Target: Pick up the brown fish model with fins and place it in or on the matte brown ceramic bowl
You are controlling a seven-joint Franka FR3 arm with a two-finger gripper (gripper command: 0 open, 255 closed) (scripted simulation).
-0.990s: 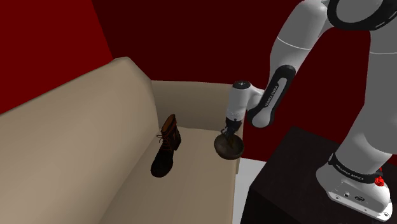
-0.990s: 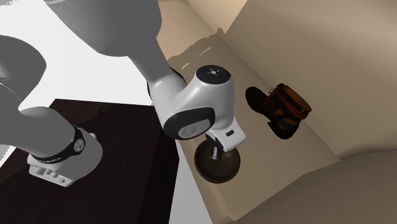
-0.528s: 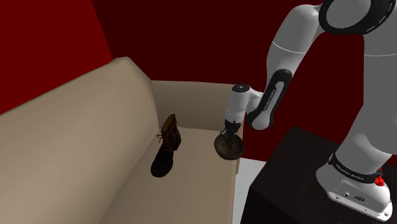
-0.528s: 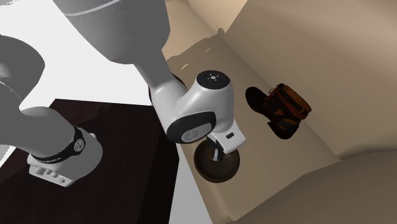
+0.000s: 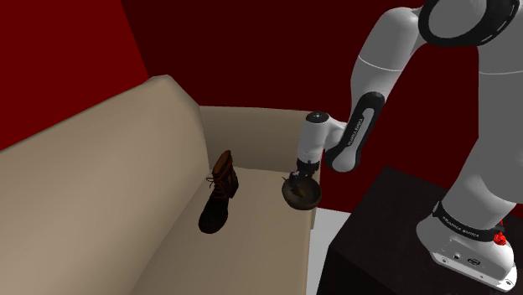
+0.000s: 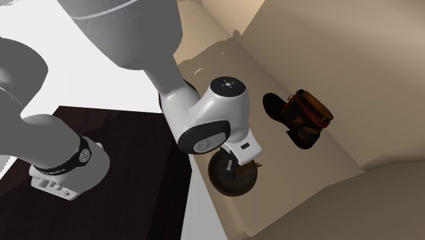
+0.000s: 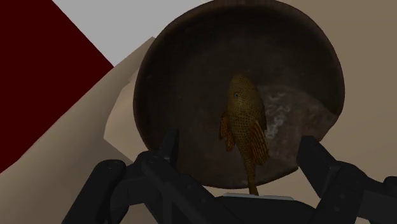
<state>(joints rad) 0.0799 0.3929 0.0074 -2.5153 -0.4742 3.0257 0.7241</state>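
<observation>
Inside brown bowl (image 7: 191, 70), spotted fish (image 7: 245, 121), hand (image 7: 242, 145) spread above

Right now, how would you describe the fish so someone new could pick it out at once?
Find the beige sofa, then the dark round bowl on its seat at the end nearest the robot's stand. The fish lies inside that bowl: small, speckled brown, with fins and a thin tail, unlike the tall laced boot farther along the seat.

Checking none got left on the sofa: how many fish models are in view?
1: the fish lies in the brown bowl under the open gripper; the arm could hide others.
</observation>
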